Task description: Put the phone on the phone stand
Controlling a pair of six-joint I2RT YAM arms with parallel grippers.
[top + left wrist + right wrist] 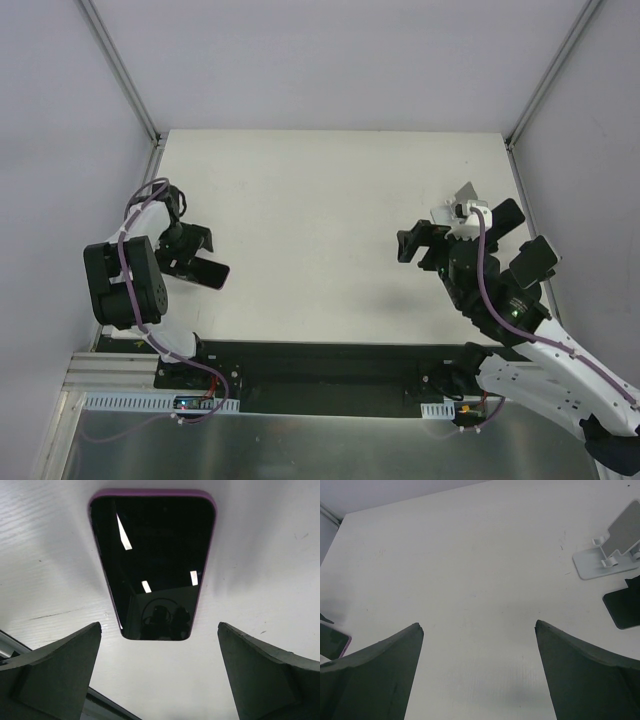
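top external: high, from near side, looks down on whole bench (pixel 330 200) | left wrist: close above phone (pixel 152 565) | right wrist: high, faces across bench; shares phone's corner with left wrist

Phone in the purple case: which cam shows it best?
Left wrist: the phone lies face up, whole and large. Top external shows it small and partly covered. Right wrist catches only a corner at its left edge.

From my seat, the left arm (pixel 125 285), rising from the left end of the black base rail (pixel 320 378), is blocky black housings on a white link. The right arm (pixel 545 365) is mostly white with black joints. A purple cable (pixel 122 262) runs along each. The fingers (pixel 55 675) are dark grey wedges.
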